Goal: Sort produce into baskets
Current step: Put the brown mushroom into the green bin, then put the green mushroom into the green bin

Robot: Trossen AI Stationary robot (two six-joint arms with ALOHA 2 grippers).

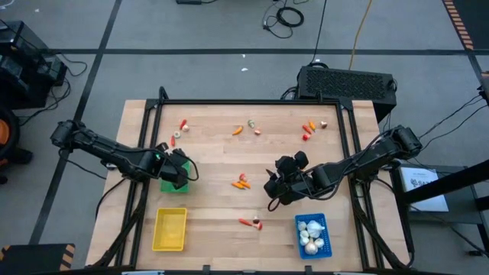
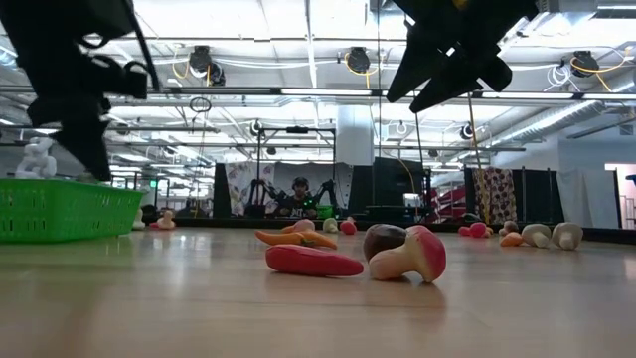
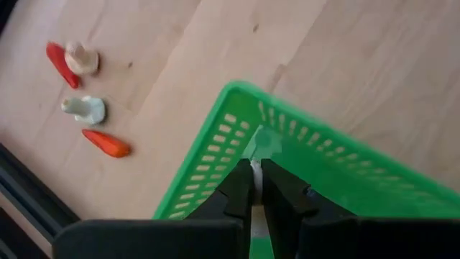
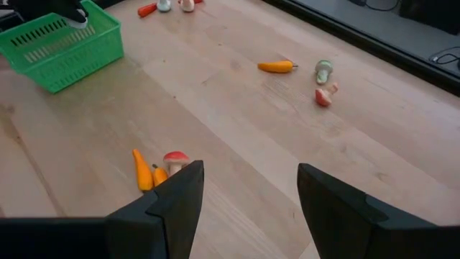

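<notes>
The left claw (image 3: pixel 255 188), pressed together, hangs over the green basket (image 3: pixel 215 155); the right claw (image 4: pixel 248 191) is spread near light, rigid chili peppers, probably best pinched mid-body.

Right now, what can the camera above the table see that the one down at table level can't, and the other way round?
Only the high view shows the yellow basket, the blue basket with white bulbs in it, and both arms whole. Only the low view shows the room beyond the table, with ceiling lights and dark curtains. Both show the green basket under the shut left end effector, the open right end effector above the table, and the red pepper beside a mushroom.
</notes>
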